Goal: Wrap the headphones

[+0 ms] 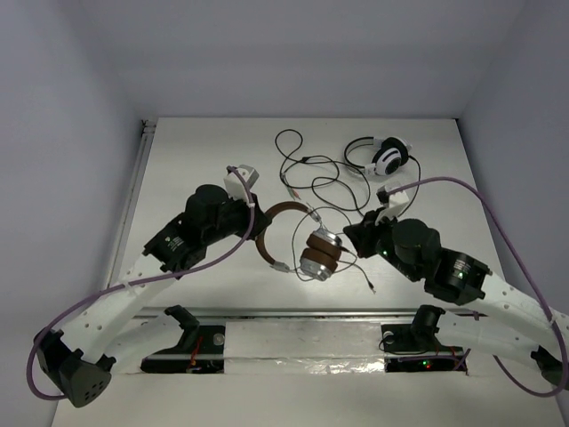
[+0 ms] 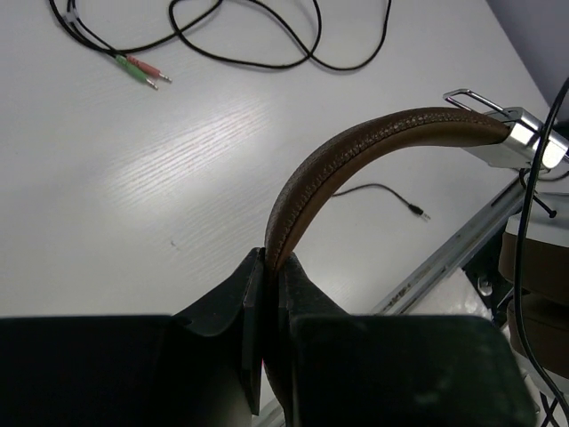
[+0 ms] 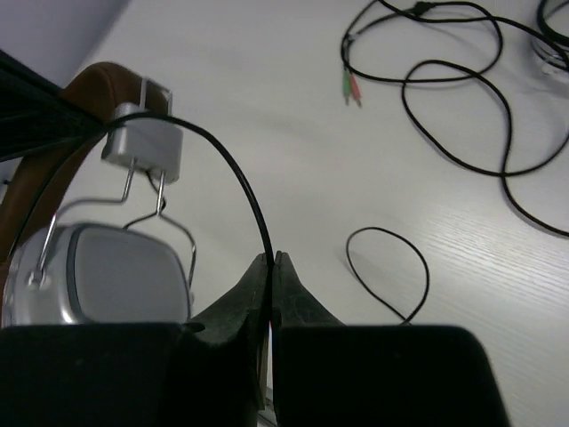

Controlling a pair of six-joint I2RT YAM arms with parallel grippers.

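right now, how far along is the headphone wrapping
Done: the left gripper is shut on the brown headband, the right gripper on the thin black cable. In hand: the cable arcs over the silver ear cup toward the right gripper. Left: only a loose loop goes around the ear cups so far, and the cable's loose end lies on the table.

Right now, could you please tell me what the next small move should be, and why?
Probably the right gripper should carry the thin black cable it pinches a short way around the silver ear cup, continuing the wrap. The left gripper clamps the brown headband, steadying the headphones, and the cable is partly looped around the ear cups.
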